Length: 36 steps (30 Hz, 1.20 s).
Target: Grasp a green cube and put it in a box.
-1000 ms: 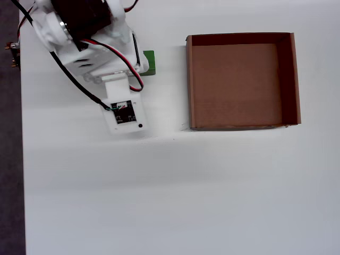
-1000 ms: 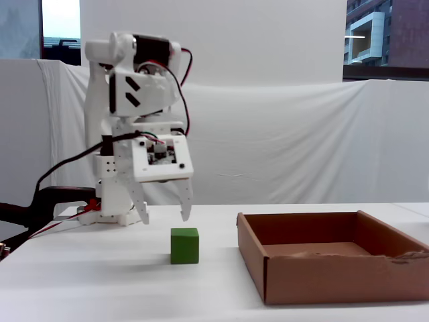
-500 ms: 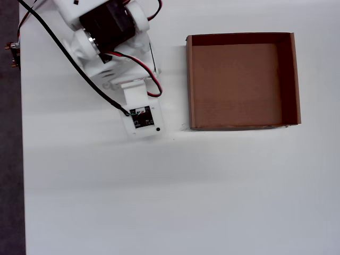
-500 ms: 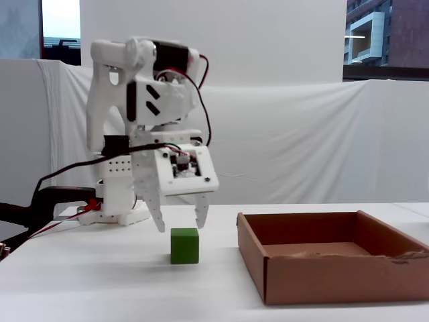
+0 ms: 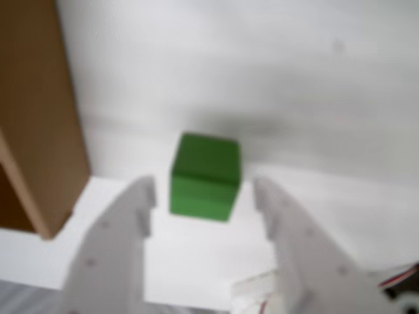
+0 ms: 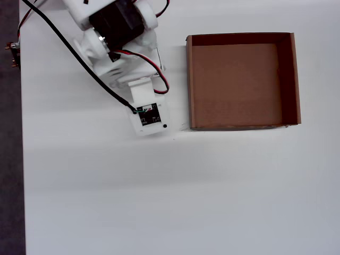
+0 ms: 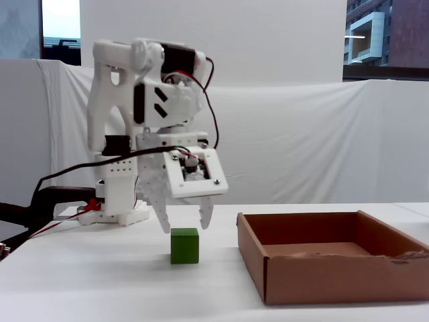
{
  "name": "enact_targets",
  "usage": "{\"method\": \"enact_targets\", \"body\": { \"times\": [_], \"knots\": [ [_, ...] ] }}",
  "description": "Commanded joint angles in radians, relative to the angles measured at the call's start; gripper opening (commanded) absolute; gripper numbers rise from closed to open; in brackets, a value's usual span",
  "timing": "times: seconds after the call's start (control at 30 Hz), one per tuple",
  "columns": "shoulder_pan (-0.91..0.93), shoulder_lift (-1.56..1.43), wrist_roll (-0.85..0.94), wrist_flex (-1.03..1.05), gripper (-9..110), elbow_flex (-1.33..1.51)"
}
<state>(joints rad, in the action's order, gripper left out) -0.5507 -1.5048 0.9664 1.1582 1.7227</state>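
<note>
white cloth draped the back of the room and a plain white table [image 7: 100, 282] carried everything. at the left of the fixed view the gripper [image 7: 184, 227] hung just above the green cube [image 7: 184, 245], its fingers spread wider than the cube and not touching it, seemingly lined up for a straight descent. to the right, the box [image 7: 322, 275] lay empty, near the cube for a short carry.

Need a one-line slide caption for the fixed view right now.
Open gripper poised just above the green cube on the white table, the empty cardboard box waiting to the right.
</note>
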Motion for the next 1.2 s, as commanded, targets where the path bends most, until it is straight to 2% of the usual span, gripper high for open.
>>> {"method": "enact_targets", "body": {
  "times": [0.0, 0.3, 1.17],
  "knots": [
    [-0.008, -0.031, -0.003, 0.002, 21, 0.006],
    [-0.008, -0.078, -0.003, -0.003, 31, 0.064],
    [-0.021, -0.009, -0.005, -0.066, 31, 0.141]
  ]
}}
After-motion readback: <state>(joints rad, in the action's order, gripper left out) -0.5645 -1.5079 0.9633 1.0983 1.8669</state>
